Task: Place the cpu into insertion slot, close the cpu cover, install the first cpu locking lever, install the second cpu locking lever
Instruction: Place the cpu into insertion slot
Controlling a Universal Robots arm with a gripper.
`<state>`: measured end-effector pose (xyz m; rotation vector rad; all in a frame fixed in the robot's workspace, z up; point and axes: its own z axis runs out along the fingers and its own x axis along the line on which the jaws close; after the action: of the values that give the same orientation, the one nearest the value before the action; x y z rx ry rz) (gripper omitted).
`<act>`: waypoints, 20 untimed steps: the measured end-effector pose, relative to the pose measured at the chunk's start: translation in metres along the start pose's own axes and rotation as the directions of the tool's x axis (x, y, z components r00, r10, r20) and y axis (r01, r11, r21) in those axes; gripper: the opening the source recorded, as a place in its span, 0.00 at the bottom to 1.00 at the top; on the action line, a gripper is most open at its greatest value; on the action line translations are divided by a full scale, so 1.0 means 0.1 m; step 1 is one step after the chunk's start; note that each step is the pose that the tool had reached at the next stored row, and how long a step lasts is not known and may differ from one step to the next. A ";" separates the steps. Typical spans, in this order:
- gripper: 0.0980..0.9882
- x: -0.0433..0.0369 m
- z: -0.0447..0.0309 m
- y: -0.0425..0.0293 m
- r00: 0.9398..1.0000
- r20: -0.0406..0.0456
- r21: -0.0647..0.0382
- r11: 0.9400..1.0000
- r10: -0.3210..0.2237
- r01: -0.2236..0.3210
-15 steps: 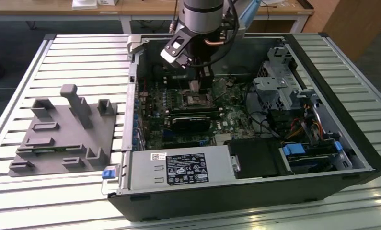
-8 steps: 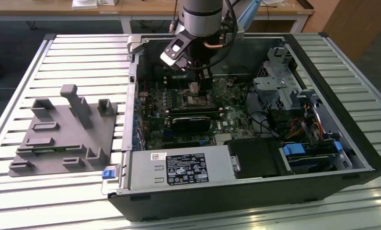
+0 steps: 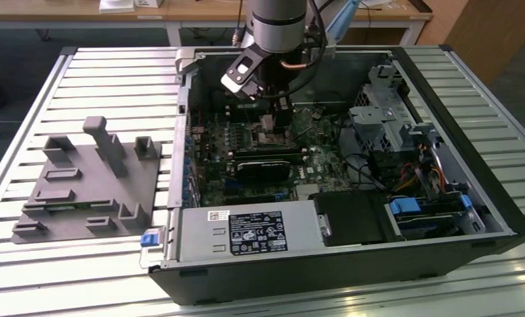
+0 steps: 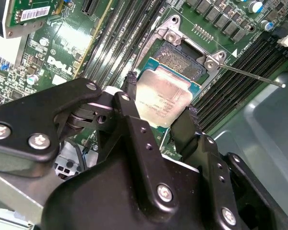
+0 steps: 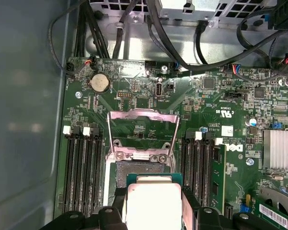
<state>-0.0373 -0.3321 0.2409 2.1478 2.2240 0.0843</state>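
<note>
- Black fingers (image 4: 187, 129) of the gripper (image 4: 161, 96) clamp two opposite edges of the cpu (image 4: 167, 90). We log the jaws as mostly open across the chip, its silver-grey top facing the second wrist view.
- We see the cpu partly over the nearest edge of the insertion slot (image 4: 180, 60). We cannot tell whether it touches the rim.
- Past the chip, the slot's dark centre lies uncovered.
- Beyond the slot from the gripper, the cpu cover (image 5: 143, 114) is swung open, and green board shows through its window.
- One thin locking lever (image 4: 249, 75) juts free from a corner of the slot's metal rim.
- Long black memory slots (image 5: 81, 167) flank the slot on both sides.
- Farther along the motherboard (image 5: 134, 91) we note a coin cell (image 5: 99, 83), then black cables (image 5: 153, 28) by the case wall.
- In the exterior view the arm (image 3: 280, 23) reaches down into the open computer case (image 3: 500, 198). A grey power-supply box (image 3: 244, 231) sits at the case's near edge.
- On the exterior view's left, a grey fixture block (image 3: 77, 185) rests on the slatted table (image 3: 95, 72), near the case.
</note>
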 end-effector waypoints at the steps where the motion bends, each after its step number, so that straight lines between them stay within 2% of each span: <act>1: 0.49 0.000 0.004 0.000 1.000 0.000 0.000 1.000 0.000 0.000; 20: 0.49 0.052 0.213 -0.031 1.000 0.004 0.000 1.000 0.023 -0.023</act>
<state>-0.0390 -0.3269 0.2195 2.1721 2.1976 0.0814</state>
